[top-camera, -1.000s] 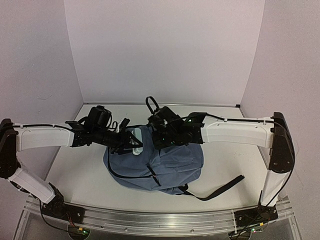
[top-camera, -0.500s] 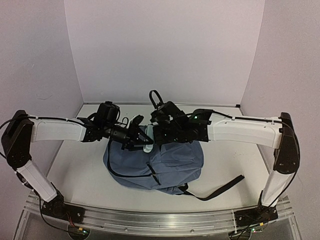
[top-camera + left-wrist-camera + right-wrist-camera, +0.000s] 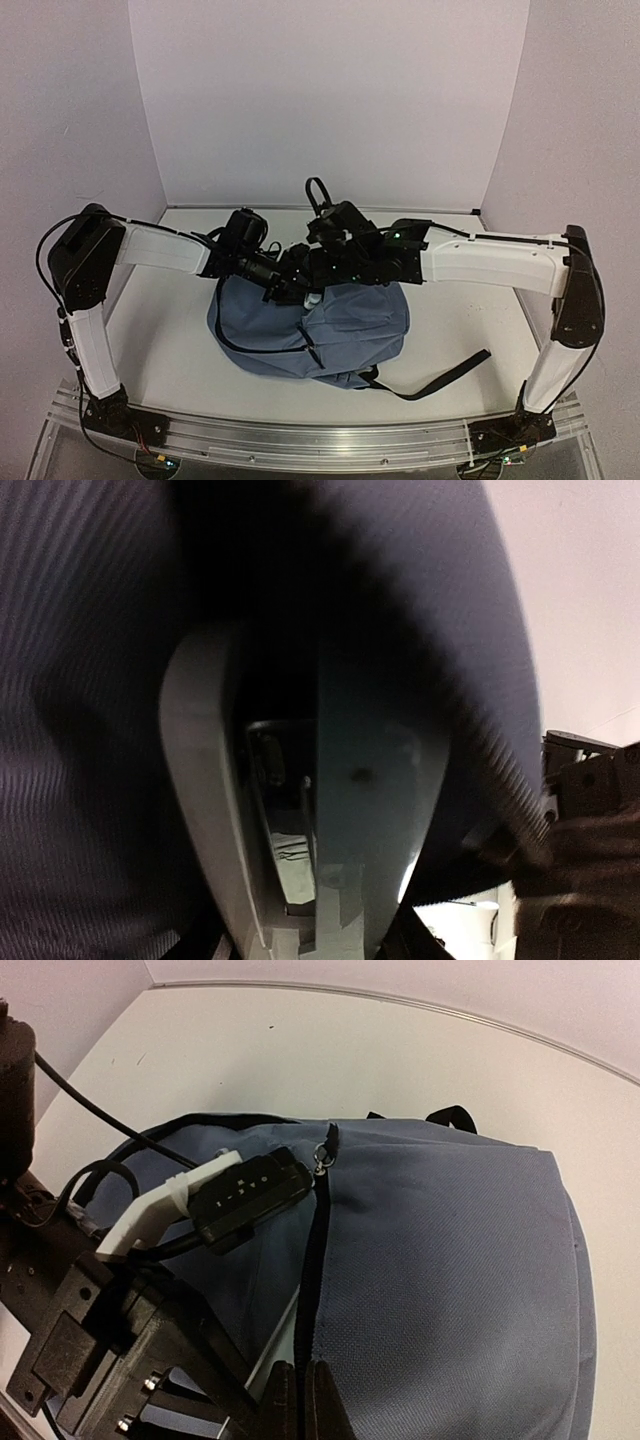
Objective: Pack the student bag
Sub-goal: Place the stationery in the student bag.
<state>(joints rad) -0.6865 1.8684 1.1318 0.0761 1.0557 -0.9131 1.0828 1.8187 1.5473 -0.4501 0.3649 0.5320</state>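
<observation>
The student bag point(image 3: 350, 330), slate-blue with black straps, lies at the middle of the table. My right gripper point(image 3: 305, 1405) is shut on the black zip edge point(image 3: 318, 1260) of its opening and holds that edge up. My left gripper point(image 3: 292, 284) reaches in from the left, and its tip is sunk in the opening. It is shut on a pale grey-white object point(image 3: 370, 780), which fills the left wrist view with blue fabric point(image 3: 80, 680) and dark lining around it. What the object is I cannot tell. Only a pale bit of that object point(image 3: 313, 297) shows from above.
A long black strap point(image 3: 440, 375) trails from the bag toward the front right. A loop of my right arm's cable stands up behind the grippers. The left wrist camera housing point(image 3: 250, 1195) sits close beside the zip pull point(image 3: 322, 1160). Walls close the table at back and sides.
My left arm has swung right, carrying the pale object from the bag's left edge into its opening. My right gripper has moved slightly to the right.
</observation>
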